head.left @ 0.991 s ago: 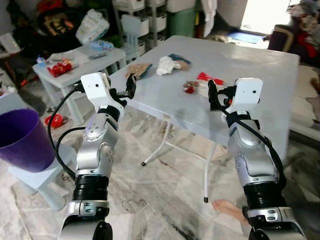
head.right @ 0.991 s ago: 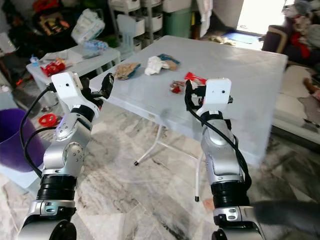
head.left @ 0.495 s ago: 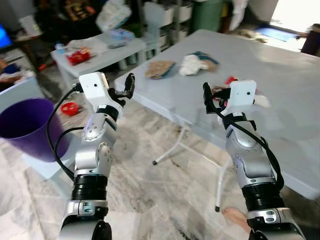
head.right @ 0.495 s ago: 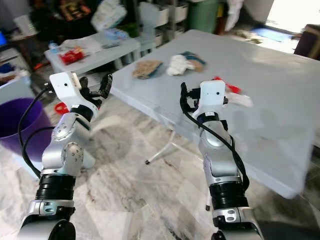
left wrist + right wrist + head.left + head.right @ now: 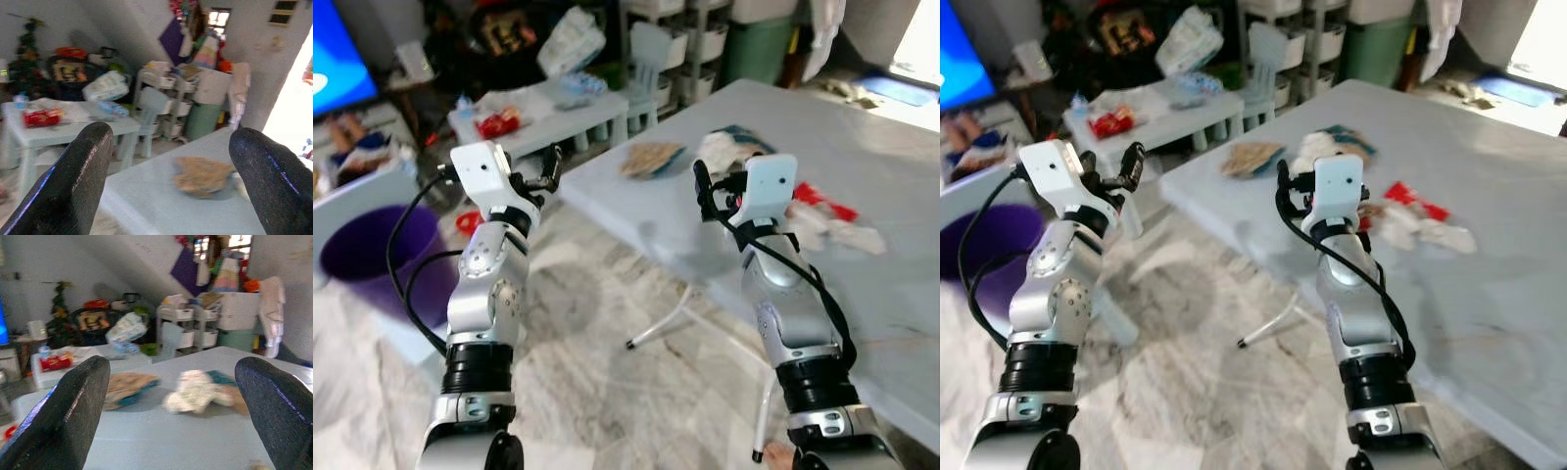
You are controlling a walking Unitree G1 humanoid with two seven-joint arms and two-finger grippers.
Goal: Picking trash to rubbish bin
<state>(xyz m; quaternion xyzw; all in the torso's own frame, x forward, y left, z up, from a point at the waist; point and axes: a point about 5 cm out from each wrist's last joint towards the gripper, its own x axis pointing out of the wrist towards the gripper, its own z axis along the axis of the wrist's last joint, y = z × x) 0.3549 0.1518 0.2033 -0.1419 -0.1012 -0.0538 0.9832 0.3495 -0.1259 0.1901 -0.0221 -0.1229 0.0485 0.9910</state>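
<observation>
Silver arms [image 5: 487, 294] — black cables, white wrists.

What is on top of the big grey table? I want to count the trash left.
On the grey table lie a tan wrapper, crumpled white paper and a red wrapper. The right gripper covers whatever lies behind it.

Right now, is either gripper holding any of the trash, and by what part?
Nothing is held. The left gripper and right gripper are both open and empty, raised short of the trash on the grey table.
</observation>
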